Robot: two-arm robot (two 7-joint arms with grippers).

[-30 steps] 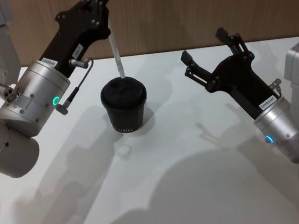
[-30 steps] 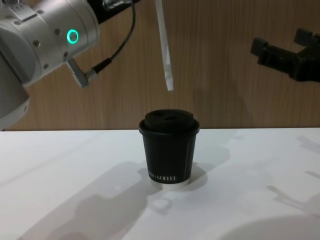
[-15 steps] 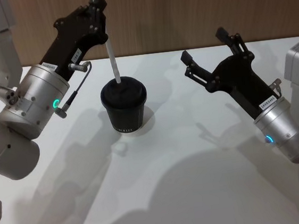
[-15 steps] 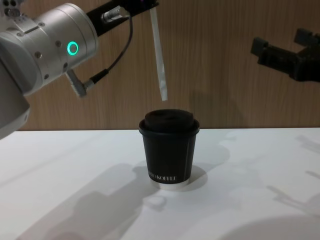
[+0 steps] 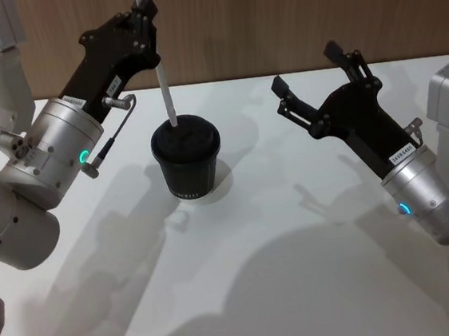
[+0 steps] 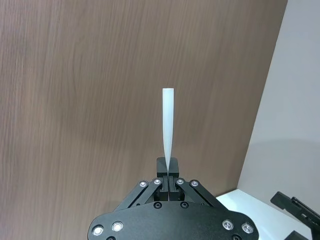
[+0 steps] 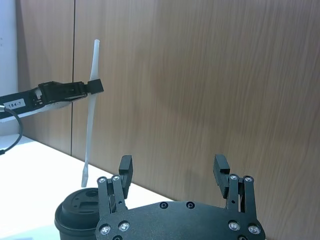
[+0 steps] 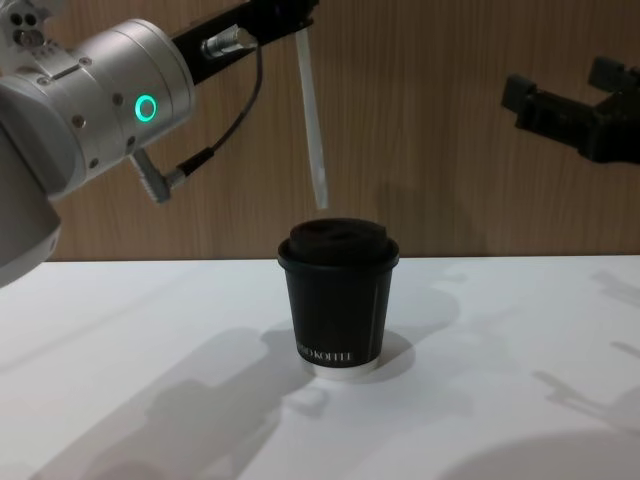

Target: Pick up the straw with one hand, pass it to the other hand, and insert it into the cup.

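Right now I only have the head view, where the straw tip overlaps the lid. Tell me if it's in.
Observer: Not in. The chest view shows the straw tip hanging above the cup lid, with a gap between.
Operator: Give me its sideways line-up.
Observer: From the chest, the tip is over the lid's left part, off centre.
Operator: Confirm the grip.
Observer: Left wrist view: the left gripper is shut on the straw, a length sticking out beyond it.

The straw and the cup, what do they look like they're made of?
The straw, held in the left hand, looks like matte white plastic: thin, straight and evenly pale. The cup looks like black paper, with a white bottom rim and small printed lettering; its domed lid seems moulded plastic with a dull sheen.
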